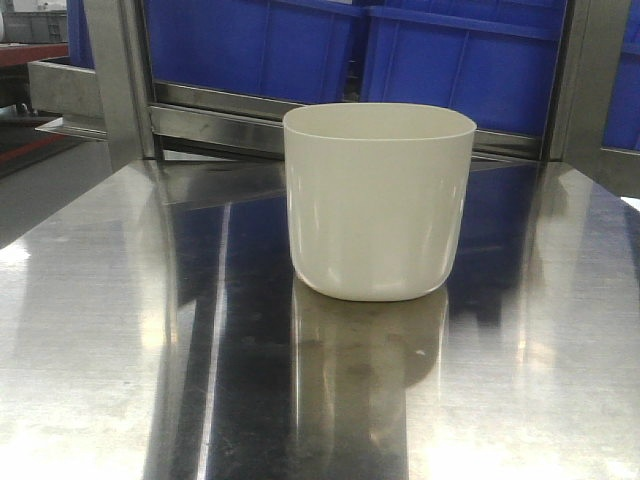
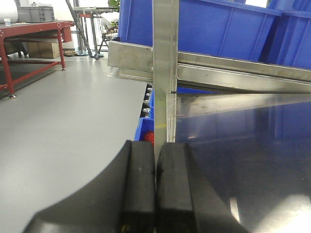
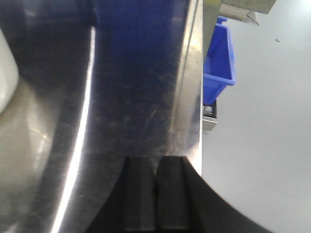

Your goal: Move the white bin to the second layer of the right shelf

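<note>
**White bin**: cream-white, glossy, with a rounded-square mouth and an open top. It stands upright on the steel bench, a little right of centre in the front view and towards the far edge. Its reflection lies on the polished surface in front of it. Neither arm touches it. A sliver of its wall shows at the left edge of the right wrist view.

**Blue crates**: large, set side by side in a steel-framed rack behind the bench, above a steel rail.

**Steel upright**: a rack post at the bench's far left corner.

**Left gripper**: black. The jaws are together, pads meeting, with nothing between them. It sits over the bench's left edge, in line with the upright.

**Right gripper**: black. The jaws are together and hold nothing. It sits above the bench near its right edge, apart from the bin.

**Small blue bin**: beyond the bench's right edge, lower down.

**Red-framed table**: in the far left background, across the grey floor.
</note>
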